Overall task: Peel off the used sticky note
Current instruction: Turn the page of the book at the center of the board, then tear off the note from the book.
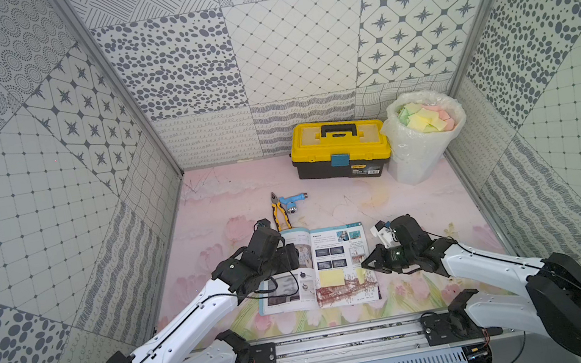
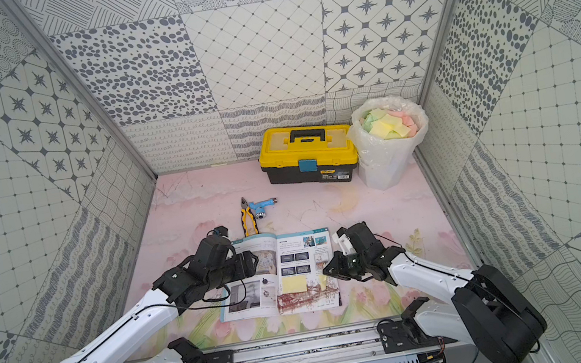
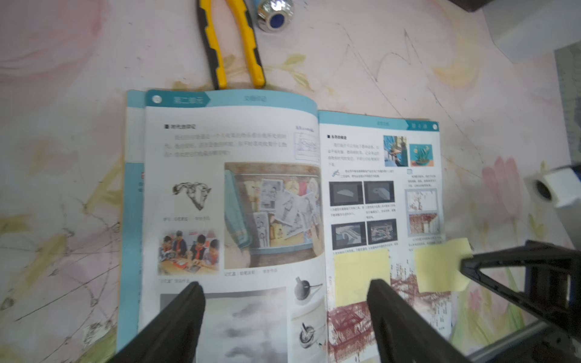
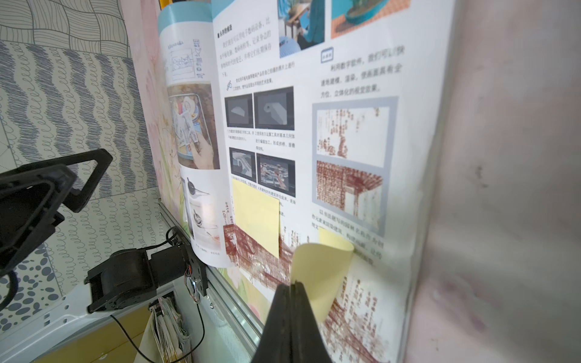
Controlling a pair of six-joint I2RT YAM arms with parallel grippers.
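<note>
While the right gripper (image 4: 294, 284) sits pinched shut on the free edge of the yellow sticky note (image 4: 317, 270), the note arches up off the near outer corner of the textbook (image 1: 335, 241), right-hand page. Its other edge looks stuck to the paper. Peel judged about half done.

Risk one: the pinch is thin, right at the note's rim. A quick pull could slip the paper out, or crease it so it folds back onto the page.

Risk two: nothing visibly pins the book. The left gripper (image 3: 286, 286) stands wide apart above the gutter, holding nothing; whether either finger touches the paper cannot be told. If the adhesive grips hard, the page may lift with the note, tear, or drag the whole book across the tabletop (image 1: 383, 195).

Risk three: a second yellow note (image 3: 361, 273) lies flat just beside the held one, on the same page, and one left finger hangs over its corner. A downward press there could snag or rumple it.

Farther out, pliers (image 1: 280, 214) and a blue nozzle (image 1: 293, 202) lie just beyond the book's far edge; a shoved book would nudge them.

At the back, a yellow toolbox (image 1: 341, 150) stands beside a lined bin (image 1: 423, 152) heaped with discarded notes (image 1: 424, 118). If the note is meant to end up there, it could stick to the gripper's pads or tumble off the heap
</note>
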